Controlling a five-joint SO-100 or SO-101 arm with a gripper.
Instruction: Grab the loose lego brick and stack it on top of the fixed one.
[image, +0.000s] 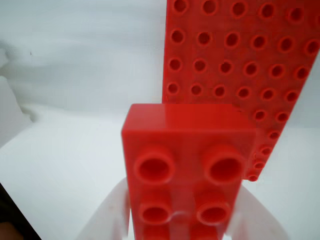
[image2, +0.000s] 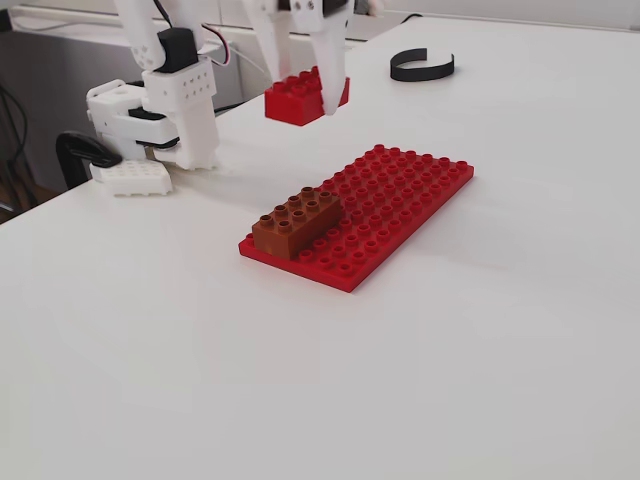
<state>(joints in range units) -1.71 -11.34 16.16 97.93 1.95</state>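
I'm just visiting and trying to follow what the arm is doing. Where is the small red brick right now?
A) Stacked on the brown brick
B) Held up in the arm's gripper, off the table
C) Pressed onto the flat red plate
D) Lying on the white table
B: in the fixed view the small red brick sits between the white fingers of the gripper, above the table and apart from the brown brick on the flat red plate.

Looks like a lab or office workbench. Plain white table (image2: 520, 330), robot arm base (image2: 160, 120) clamped at its far-left edge with exposed wires above the base. Red baseplate (image2: 390, 205) right of the base, black curved strap (image2: 422, 66) further right toward the back. Grey wall or cabinet behind the base, dim.
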